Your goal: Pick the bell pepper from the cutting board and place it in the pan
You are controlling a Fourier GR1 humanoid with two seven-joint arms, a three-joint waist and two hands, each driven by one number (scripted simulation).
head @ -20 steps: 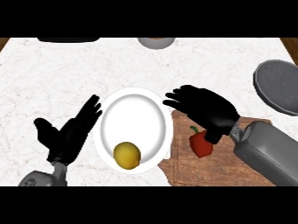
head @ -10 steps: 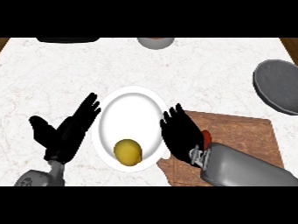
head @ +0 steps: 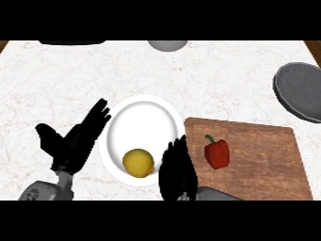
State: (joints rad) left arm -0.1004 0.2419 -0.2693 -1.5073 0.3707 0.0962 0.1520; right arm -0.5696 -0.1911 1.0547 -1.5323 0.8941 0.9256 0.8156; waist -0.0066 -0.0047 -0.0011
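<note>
The red bell pepper (head: pixel 217 153) lies on the left part of the cutting board (head: pixel 260 160), just right of the right hand (head: pixel 177 169), whose straight fingers hold nothing. The pan (head: pixel 307 92) sits far right. The left hand (head: pixel 76 139) rests open left of the plate (head: pixel 143 122) holding a lemon (head: pixel 138 163).

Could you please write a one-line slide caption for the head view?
Right hand open left of the bell pepper on the cutting board; pan waits at right.

A single head view is looking steeply down at the bench (head: pixel 65 70) from close above, facing away from the robot, forearms entering at the lower edge.
</note>
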